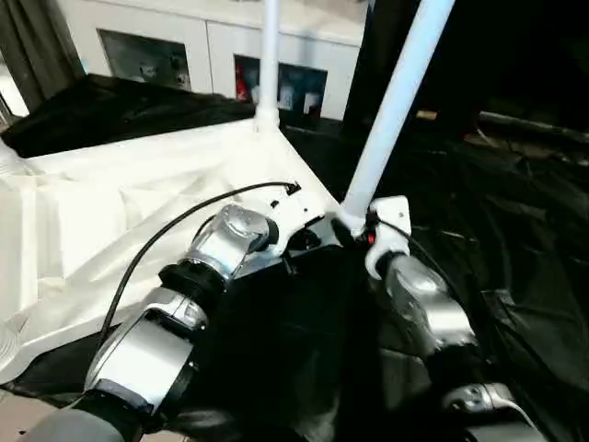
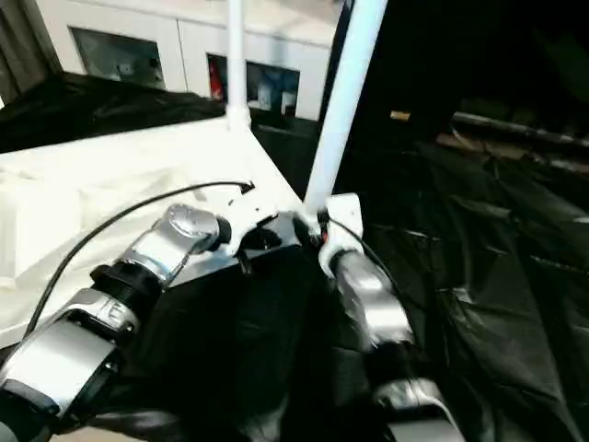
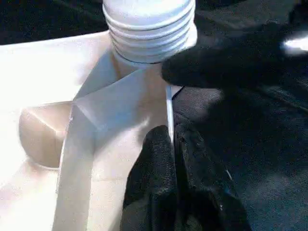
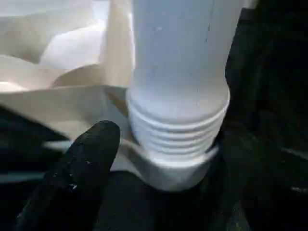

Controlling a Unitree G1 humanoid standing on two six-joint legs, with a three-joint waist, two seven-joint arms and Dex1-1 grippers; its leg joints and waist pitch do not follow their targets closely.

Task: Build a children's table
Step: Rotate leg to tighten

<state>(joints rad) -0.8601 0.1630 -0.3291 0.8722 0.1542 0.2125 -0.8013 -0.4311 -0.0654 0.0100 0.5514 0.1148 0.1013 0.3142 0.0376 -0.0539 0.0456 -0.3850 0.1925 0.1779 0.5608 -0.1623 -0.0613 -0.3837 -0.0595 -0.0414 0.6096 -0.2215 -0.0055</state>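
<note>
**Leg being seated in the near corner socket**

The left gripper is closed on the thin rim of the table top, just beside the corner socket. The top lies underside up on black sheeting. It is judged light, stiff and slippery, so the rim seems the best hold for steadying it.

Beyond the grippers, one leg already stands in the far corner. The tilted leg is flanked by the right gripper at its ridged collar; a dark finger is seen on one side (contact cannot be told). A hold low on the tube is judged best.

The collar's ridges, not yet sunk, are given by the wrist views; the tilt is given by the eye views.
</note>
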